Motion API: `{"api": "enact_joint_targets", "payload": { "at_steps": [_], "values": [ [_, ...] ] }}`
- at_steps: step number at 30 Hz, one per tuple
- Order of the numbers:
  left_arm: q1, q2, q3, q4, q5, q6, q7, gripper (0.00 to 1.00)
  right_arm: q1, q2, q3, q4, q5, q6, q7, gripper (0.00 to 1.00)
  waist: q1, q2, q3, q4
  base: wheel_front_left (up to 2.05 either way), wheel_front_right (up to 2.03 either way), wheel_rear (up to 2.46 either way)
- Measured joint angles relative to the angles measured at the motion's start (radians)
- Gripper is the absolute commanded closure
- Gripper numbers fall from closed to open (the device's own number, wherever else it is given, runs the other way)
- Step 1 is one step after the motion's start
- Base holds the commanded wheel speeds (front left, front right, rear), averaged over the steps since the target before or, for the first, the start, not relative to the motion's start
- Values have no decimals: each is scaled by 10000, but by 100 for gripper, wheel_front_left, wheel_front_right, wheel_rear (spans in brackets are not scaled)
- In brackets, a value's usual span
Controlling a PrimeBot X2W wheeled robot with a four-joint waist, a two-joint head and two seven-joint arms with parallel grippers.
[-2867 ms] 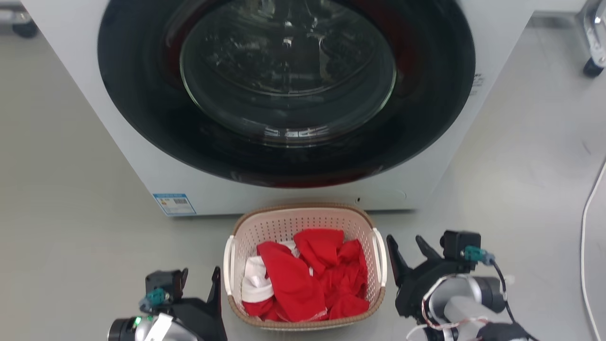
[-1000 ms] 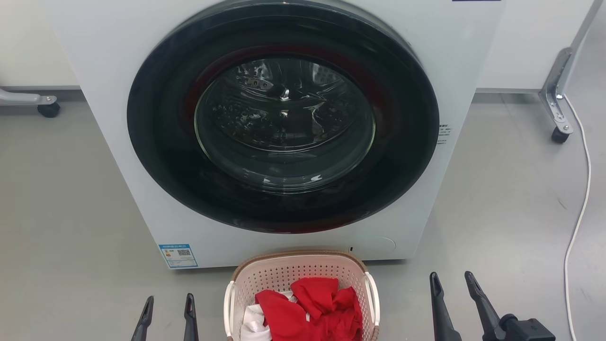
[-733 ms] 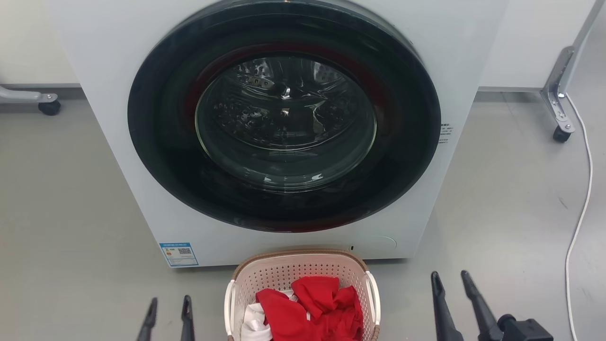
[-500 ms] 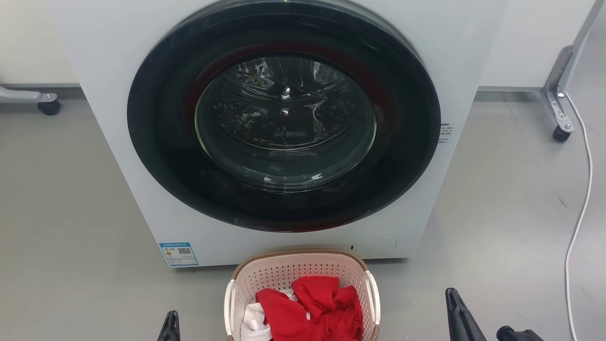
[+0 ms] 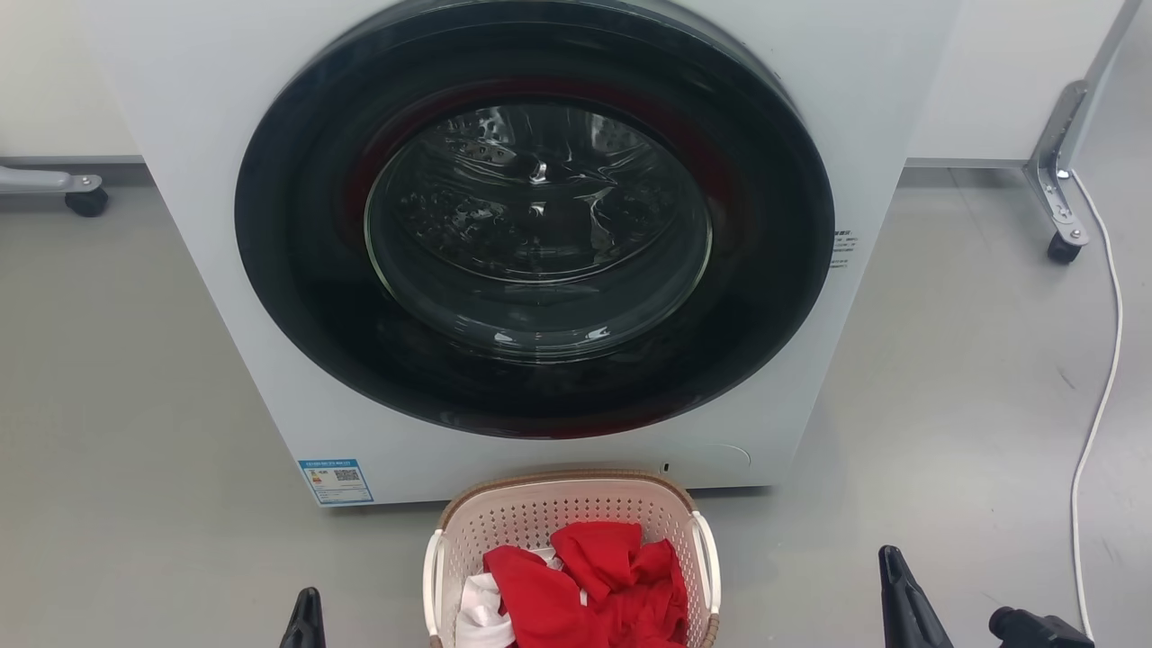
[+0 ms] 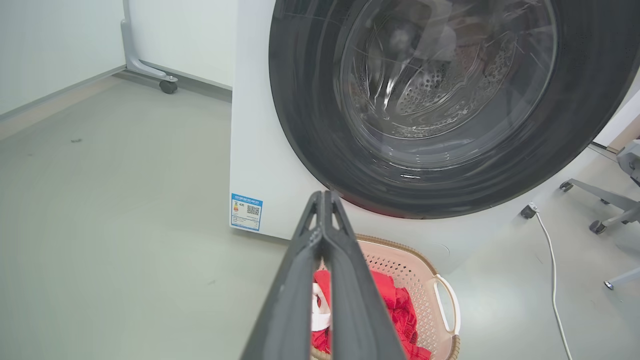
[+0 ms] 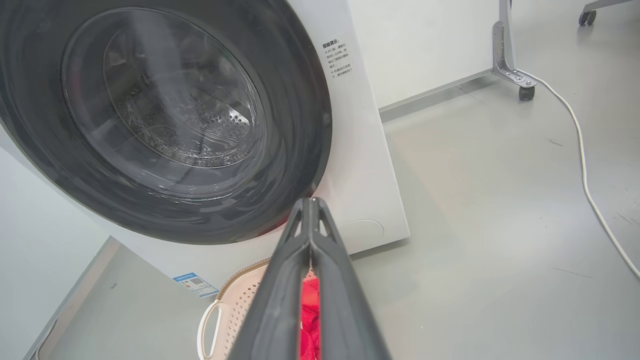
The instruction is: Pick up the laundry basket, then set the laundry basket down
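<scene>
The left gripper and the right gripper are each holding their two dark fingers pressed together tip to tip, sitting low at opposite sides of the head view.

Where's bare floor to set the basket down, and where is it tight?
Bare floor lies left of the washing machine, out to the wheeled leg. There is more bare floor right of the machine, bordered by the white cable. Crowded: the laundry basket sits right up by the machine's front, with little or no gap between them.
</scene>
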Motion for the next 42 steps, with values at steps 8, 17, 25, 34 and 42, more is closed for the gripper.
{"api": "enact_joint_targets", "payload": {
  "at_steps": [8, 17, 25, 34, 42],
  "values": [
    [-223, -27, 219, 167, -1177, -180, 286, 100, -199, 61, -382, 134, 1083, 207, 313, 100, 1, 0, 28, -28, 0, 0, 0],
    [-545, -81, 539, 407, -2869, -495, 786, 100, -418, 115, -945, 407, 2635, 454, 792, 100, 1, 0, 68, -71, 0, 0, 0],
    [-775, -104, 759, 577, -3916, -708, 1070, 100, -629, 165, -1317, 562, 3708, 706, 1072, 100, 1, 0, 96, -99, 0, 0, 0],
    [-1073, -157, 984, 738, -5150, -955, 1407, 100, -802, 226, -1730, 757, 4884, 901, 1417, 100, 1, 0, 127, -132, 0, 0, 0],
    [-1313, -182, 1181, 895, -6268, -1145, 1678, 100, -918, 265, -2090, 943, 5892, 1118, 1687, 100, 1, 0, 154, -161, 0, 0, 0]
  ]
}}
